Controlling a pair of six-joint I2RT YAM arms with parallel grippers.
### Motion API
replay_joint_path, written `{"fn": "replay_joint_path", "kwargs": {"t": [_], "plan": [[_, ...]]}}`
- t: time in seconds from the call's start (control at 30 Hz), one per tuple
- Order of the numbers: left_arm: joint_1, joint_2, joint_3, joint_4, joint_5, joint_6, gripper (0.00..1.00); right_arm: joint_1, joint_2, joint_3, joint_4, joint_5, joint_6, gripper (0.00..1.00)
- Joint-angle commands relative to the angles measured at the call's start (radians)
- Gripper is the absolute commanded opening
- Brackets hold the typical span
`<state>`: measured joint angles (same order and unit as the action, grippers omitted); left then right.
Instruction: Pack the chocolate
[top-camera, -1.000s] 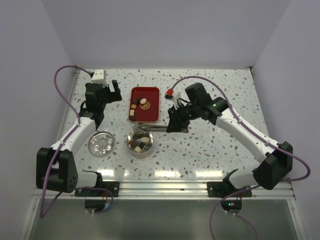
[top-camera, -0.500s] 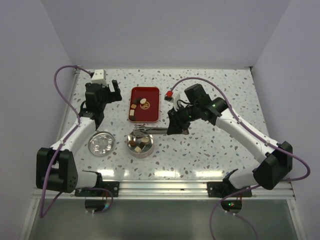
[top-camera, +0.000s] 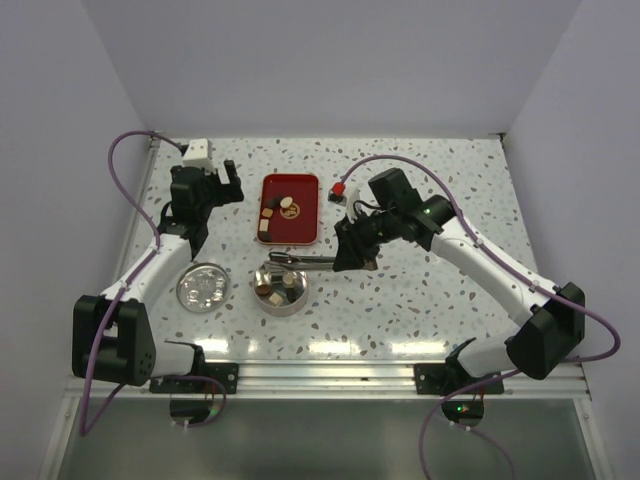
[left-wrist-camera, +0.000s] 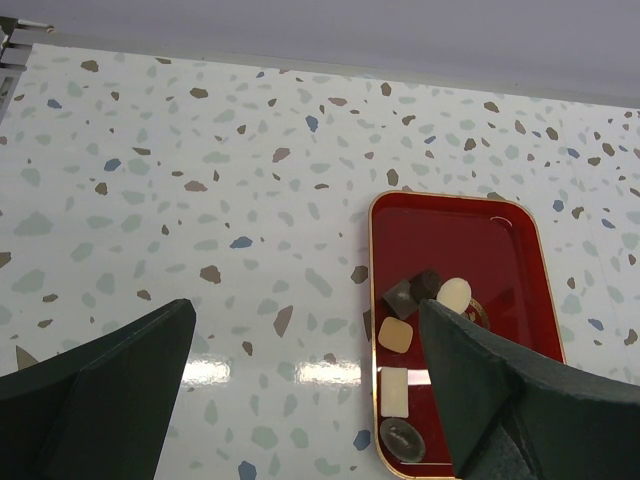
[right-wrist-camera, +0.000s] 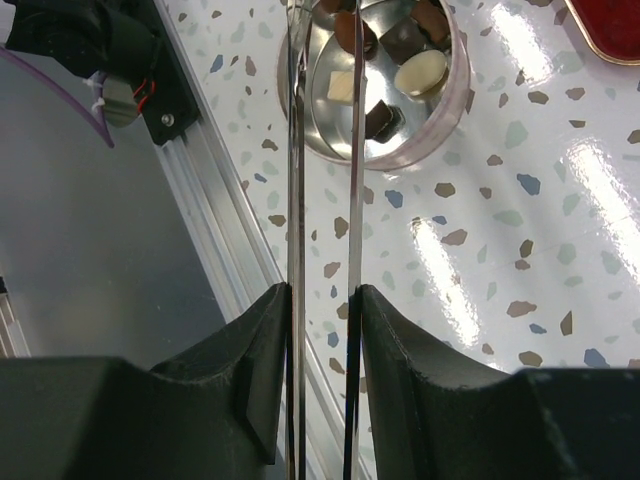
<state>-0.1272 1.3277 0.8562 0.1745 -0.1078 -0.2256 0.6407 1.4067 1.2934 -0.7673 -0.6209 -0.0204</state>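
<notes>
1. The step in hand looks like ferrying the chocolate (right-wrist-camera: 420, 72) from the red tray (top-camera: 305, 190) into the round silver tin (top-camera: 283, 309). The right gripper (top-camera: 352, 252) is clamped on a pair of metal tongs (top-camera: 305, 261), and their tips reach over the tin's far rim.
2. In the right wrist view the tong blades stand slightly apart above the tin. They run out at the frame's edge, so I cannot tell whether a piece sits between the tips.
3. The chocolate is split. Several dark and cream pieces lie in the tin, and about half a dozen lie along the tray's left side.
4. The left gripper (top-camera: 205, 190) hovers left of the tray, fingers wide apart, holding nothing.
5. The next move probably calls for letting go of anything held, lifting the tips clear of the rim, and swinging back to the tray. The pieces are small and may slip, so a gentle pinch seems wise.
6. The lid (top-camera: 202, 287) lies flat left of the tin, apart from it. No brand or writing is readable; its printed pattern is too small to make out.
</notes>
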Motion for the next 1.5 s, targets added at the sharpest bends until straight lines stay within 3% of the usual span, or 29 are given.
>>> {"fn": "replay_joint_path", "kwargs": {"t": [0.0, 0.3, 0.53, 1.03, 1.47], "plan": [[-0.006, -0.019, 0.046, 0.003, -0.003, -0.006, 1.0, 0.004, -0.009, 0.014, 0.006, 0.001, -0.009, 0.36], [-0.006, -0.021, 0.046, 0.003, -0.001, -0.008, 1.0, -0.001, 0.053, 0.046, 0.12, 0.098, 0.005, 0.36], [-0.006, -0.021, 0.044, 0.003, -0.004, -0.008, 1.0, -0.065, 0.202, 0.217, 0.192, 0.082, -0.022, 0.36], [-0.006, -0.002, 0.046, 0.002, -0.024, 0.003, 1.0, -0.148, 0.505, 0.472, 0.168, 0.099, -0.075, 0.35], [-0.006, 0.021, 0.047, 0.003, -0.017, 0.0, 1.0, -0.167, 0.587, 0.501, 0.178, 0.15, -0.09, 0.39]]}}
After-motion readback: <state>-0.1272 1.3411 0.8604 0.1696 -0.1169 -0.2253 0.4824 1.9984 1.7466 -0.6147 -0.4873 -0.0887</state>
